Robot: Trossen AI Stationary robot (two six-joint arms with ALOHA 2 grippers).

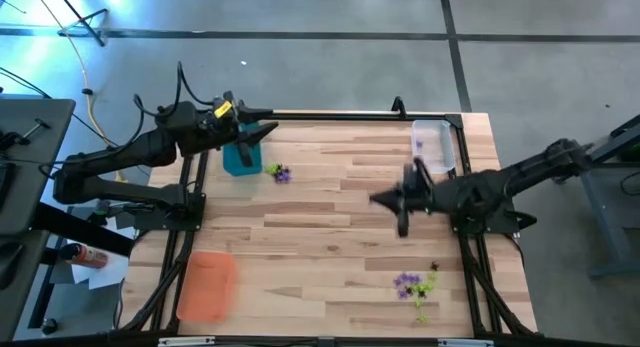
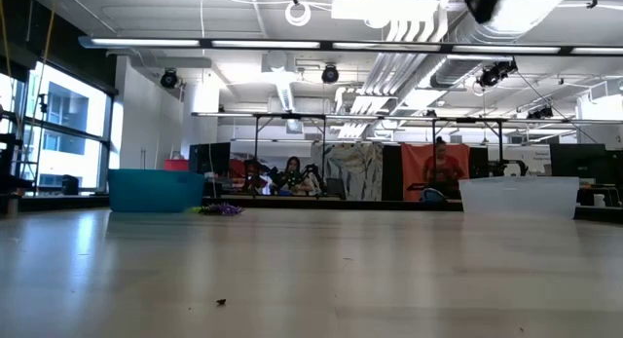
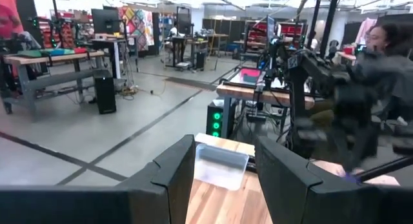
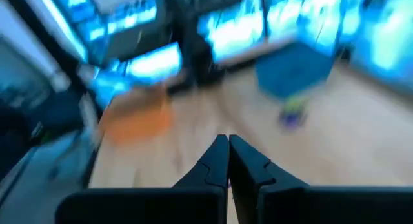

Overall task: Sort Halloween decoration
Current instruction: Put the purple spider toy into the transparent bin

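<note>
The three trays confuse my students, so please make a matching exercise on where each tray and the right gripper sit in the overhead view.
Things:
1. teal tray
2. clear tray
3. orange tray
4. right gripper

Places:
A. near left corner of the table
B. over the bare middle of the table, shut
C. far right corner
D. far left, under the left gripper

Pairs: 1-D, 2-C, 3-A, 4-B
</note>
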